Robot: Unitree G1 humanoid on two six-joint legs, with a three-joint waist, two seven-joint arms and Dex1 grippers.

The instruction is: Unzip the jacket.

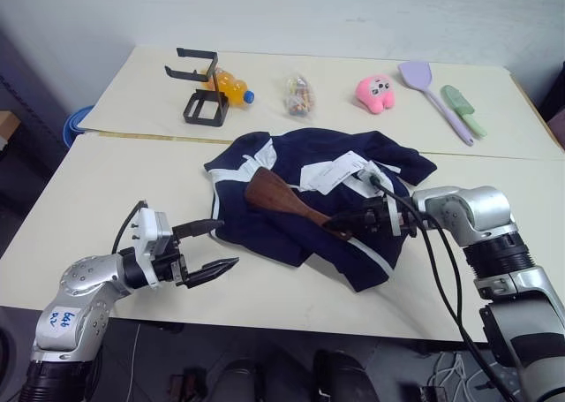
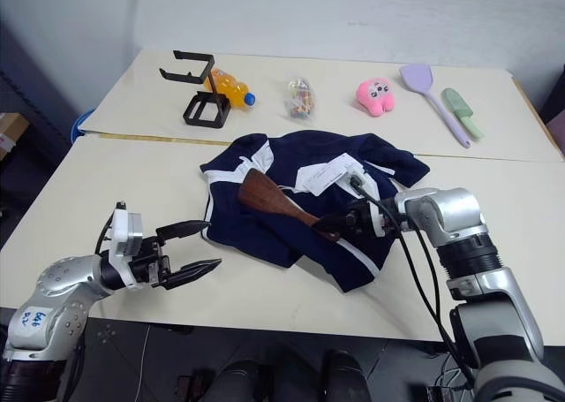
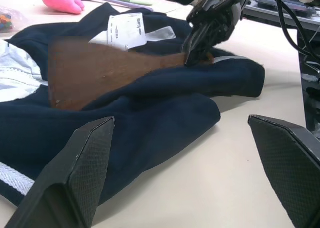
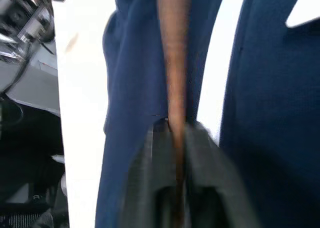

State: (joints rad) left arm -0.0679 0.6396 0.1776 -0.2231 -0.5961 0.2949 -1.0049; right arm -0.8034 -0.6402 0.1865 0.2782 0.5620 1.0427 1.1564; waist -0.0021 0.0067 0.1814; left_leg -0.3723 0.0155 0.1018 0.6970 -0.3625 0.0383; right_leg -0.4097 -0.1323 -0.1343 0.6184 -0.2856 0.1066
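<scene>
Head view: jacket point(image 1: 318, 203) crumpled mid-table, wooden spatula point(image 1: 281, 196) lying across it, right gripper point(image 1: 346, 224) pinching the spatula's narrow end; left gripper point(image 1: 205, 247) spread wide off the near-left hem.

Left wrist view: left fingers point(image 3: 75, 173) gaping over bare table point(image 3: 235, 163) (plenty of room there).

Right wrist view: pads point(image 4: 210, 183) clamped on the brown handle. Could snag fabric along with the handle if lifted, dragging the jacket toward the near edge.

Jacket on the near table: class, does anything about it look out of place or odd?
Yes. A brown wooden spatula lies across the crumpled jacket, an odd thing atop clothing to be unzipped. The right gripper is pinching the spatula's handle end, not the zipper.
</scene>
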